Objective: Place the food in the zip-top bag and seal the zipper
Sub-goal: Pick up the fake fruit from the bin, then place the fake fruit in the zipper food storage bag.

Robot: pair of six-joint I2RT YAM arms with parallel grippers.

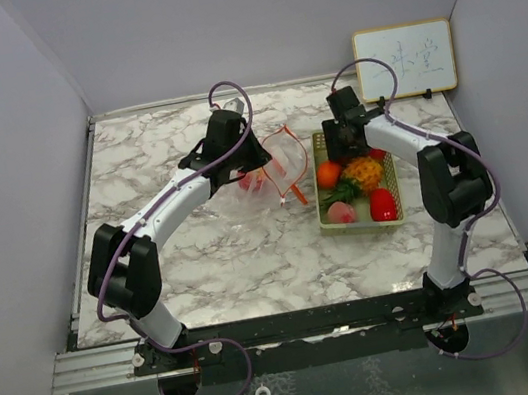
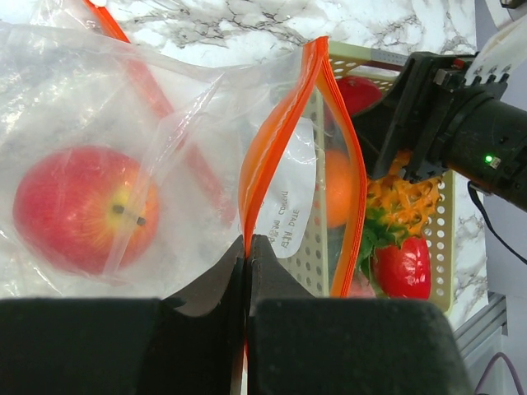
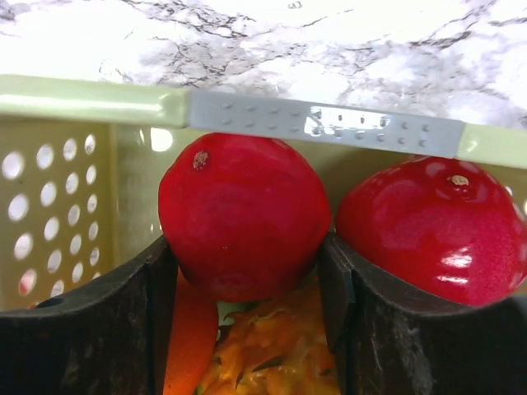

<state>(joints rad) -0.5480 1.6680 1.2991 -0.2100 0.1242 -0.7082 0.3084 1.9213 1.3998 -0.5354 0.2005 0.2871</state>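
The clear zip-top bag (image 2: pixel 189 107) with an orange zipper rim (image 2: pixel 290 123) lies left of the basket; it also shows in the top view (image 1: pixel 279 165). A red apple (image 2: pixel 82 210) lies inside it. My left gripper (image 2: pixel 247 240) is shut on the bag's zipper edge and shows in the top view (image 1: pixel 257 170). My right gripper (image 3: pixel 247 243) is down in the basket's far end (image 1: pixel 348 151), its fingers touching both sides of a red apple (image 3: pixel 243 214). A second red fruit (image 3: pixel 432 234) sits to its right, with the pineapple (image 3: pixel 272 354) and orange (image 3: pixel 188 337) beneath.
The pale yellow-green mesh basket (image 1: pixel 395 218) also holds an orange (image 1: pixel 328 175), a pineapple (image 1: pixel 364 176), a pink peach (image 1: pixel 340 212) and a red pepper (image 1: pixel 382 205). A small whiteboard (image 1: pixel 405 60) stands at the back right. Grey walls enclose the marble table (image 1: pixel 172 253).
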